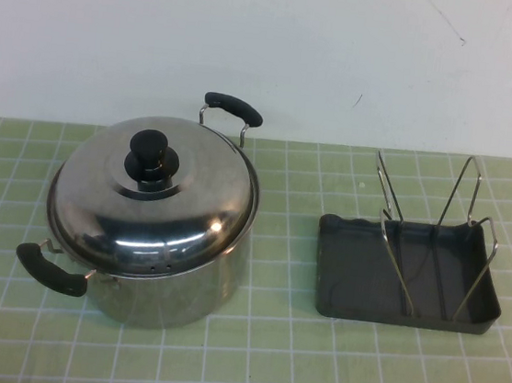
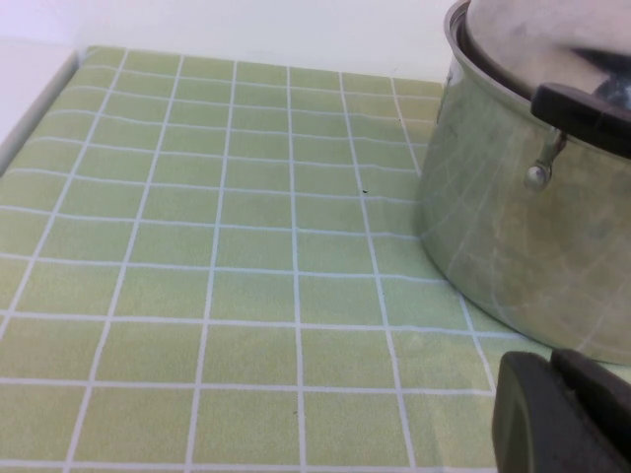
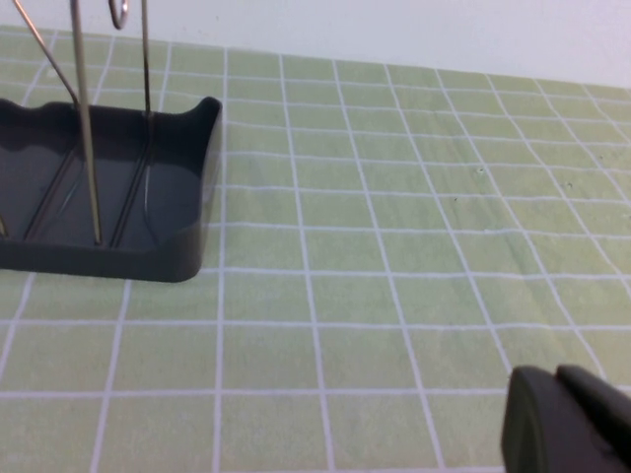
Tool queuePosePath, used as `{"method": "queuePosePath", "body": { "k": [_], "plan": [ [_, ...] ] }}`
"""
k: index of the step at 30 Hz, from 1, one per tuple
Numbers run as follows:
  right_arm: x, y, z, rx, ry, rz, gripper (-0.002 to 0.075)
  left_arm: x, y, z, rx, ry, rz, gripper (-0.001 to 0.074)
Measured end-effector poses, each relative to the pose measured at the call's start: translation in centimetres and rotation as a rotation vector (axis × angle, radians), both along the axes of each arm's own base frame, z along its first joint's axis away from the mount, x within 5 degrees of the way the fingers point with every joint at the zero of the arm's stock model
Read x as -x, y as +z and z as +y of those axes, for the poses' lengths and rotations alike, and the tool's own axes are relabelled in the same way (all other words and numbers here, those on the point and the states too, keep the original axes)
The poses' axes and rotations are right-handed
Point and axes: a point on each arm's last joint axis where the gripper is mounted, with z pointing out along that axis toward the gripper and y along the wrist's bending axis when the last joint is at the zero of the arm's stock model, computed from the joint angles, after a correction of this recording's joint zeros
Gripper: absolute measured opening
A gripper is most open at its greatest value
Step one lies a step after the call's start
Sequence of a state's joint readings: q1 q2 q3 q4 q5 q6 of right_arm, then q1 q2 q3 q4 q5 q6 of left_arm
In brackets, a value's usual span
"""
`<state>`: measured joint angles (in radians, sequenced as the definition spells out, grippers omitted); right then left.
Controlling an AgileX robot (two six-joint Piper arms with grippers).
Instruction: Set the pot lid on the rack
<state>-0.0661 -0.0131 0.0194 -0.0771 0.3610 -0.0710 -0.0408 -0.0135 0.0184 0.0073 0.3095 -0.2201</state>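
Note:
The pot lid, shiny steel with a black knob, sits on the steel pot at the left of the table. The rack, wire loops standing in a dark grey tray, stands to the pot's right. Neither gripper shows in the high view. In the left wrist view my left gripper is shut and empty, low over the mat beside the pot, whose lid edge shows. In the right wrist view my right gripper is shut and empty, apart from the rack tray.
The pot has two black handles, one at the front left and one at the back right. A green gridded mat covers the table, with a white wall behind it.

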Motion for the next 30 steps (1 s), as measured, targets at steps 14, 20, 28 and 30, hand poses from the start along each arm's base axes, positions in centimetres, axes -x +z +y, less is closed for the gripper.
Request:
{"method": "queuePosePath", "body": {
  "k": [14, 20, 28, 30],
  "plan": [
    [-0.02, 0.00, 0.16, 0.000, 0.031, 0.000, -0.0001, 0.00, 0.00, 0.00, 0.000, 0.000, 0.000, -0.0002],
    [-0.02, 0.00, 0.16, 0.000, 0.031, 0.000, -0.0001, 0.00, 0.00, 0.00, 0.002, 0.001, 0.000, -0.0002],
    [-0.02, 0.00, 0.15, 0.001, 0.031, 0.000, -0.0001, 0.00, 0.00, 0.00, 0.002, 0.001, 0.000, -0.0002],
    [-0.02, 0.00, 0.15, 0.001, 0.031, 0.000, -0.0001, 0.00, 0.00, 0.00, 0.002, 0.001, 0.000, -0.0002]
  ]
}}
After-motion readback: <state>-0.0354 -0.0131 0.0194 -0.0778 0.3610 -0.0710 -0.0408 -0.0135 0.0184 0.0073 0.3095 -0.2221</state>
